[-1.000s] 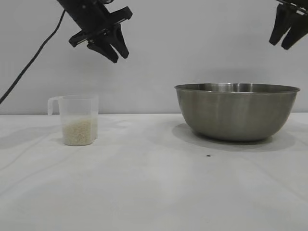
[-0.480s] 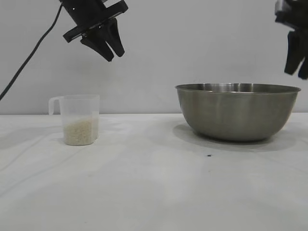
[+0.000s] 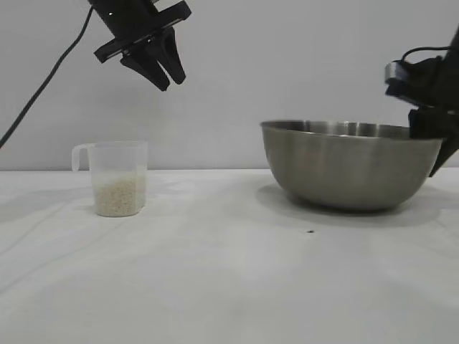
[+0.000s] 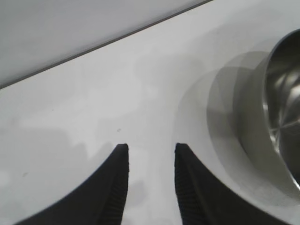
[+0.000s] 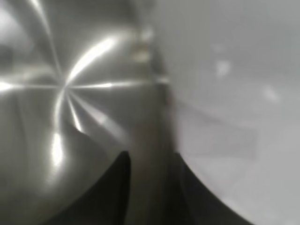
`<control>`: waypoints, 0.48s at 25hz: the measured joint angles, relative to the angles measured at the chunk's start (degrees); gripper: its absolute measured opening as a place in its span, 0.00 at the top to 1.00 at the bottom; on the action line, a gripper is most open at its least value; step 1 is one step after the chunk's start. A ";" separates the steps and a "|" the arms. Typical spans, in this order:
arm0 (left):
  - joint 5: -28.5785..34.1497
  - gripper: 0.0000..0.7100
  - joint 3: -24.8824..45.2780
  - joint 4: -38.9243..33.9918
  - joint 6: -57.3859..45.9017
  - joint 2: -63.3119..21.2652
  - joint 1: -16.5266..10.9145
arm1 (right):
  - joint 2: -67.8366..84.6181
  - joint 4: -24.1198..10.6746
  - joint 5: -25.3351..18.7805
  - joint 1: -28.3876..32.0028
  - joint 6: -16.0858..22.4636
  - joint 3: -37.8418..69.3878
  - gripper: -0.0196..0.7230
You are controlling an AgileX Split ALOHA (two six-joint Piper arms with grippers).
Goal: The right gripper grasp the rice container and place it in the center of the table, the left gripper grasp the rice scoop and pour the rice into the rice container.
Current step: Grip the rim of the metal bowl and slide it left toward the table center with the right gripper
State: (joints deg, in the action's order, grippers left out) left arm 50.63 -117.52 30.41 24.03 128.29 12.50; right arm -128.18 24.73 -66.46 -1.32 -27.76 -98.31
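The rice container (image 3: 351, 168), a big steel bowl, sits at the right of the table (image 3: 215, 272), its left rim slightly raised. My right gripper (image 3: 434, 154) has come down on its right rim. In the right wrist view the gripper (image 5: 151, 157) has one finger inside the bowl (image 5: 61, 93) and one outside, still open around the wall. The rice scoop (image 3: 118, 179), a clear cup with a handle, stands at the left, about a third full of rice (image 3: 116, 197). My left gripper (image 3: 166, 77) hangs open high above it, holding nothing; its wrist view shows bare table between the fingers (image 4: 147, 147) and the bowl (image 4: 281, 117) alongside.
A small dark speck (image 3: 310, 231) lies on the table in front of the bowl. A black cable (image 3: 43, 93) trails down from the left arm at the far left. Open tabletop lies between the cup and the bowl.
My right gripper has dropped from the upper right corner onto the bowl's right rim and straddles it, still open; the bowl's left rim rose a little. The left gripper barely moved.
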 joint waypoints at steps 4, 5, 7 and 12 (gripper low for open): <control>0.20 0.73 0.00 -0.14 0.00 0.00 0.00 | 0.00 -1.23 -2.00 -6.37 0.00 0.00 0.97; 0.33 0.73 0.00 -0.14 0.00 0.00 0.00 | 0.00 -1.78 -2.24 -7.94 -0.10 0.00 0.97; 0.57 0.73 0.00 -0.14 0.00 0.00 0.00 | 0.14 -2.49 -2.60 -10.43 -0.08 0.00 0.97; 1.56 0.73 0.00 -0.14 0.00 0.00 0.00 | 2.75 -6.32 -2.24 -15.51 2.31 1.85 0.97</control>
State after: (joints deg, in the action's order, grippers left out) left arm 52.20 -117.52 30.27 24.03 128.29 12.50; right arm -125.43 18.41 -68.70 -16.83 -25.45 -96.47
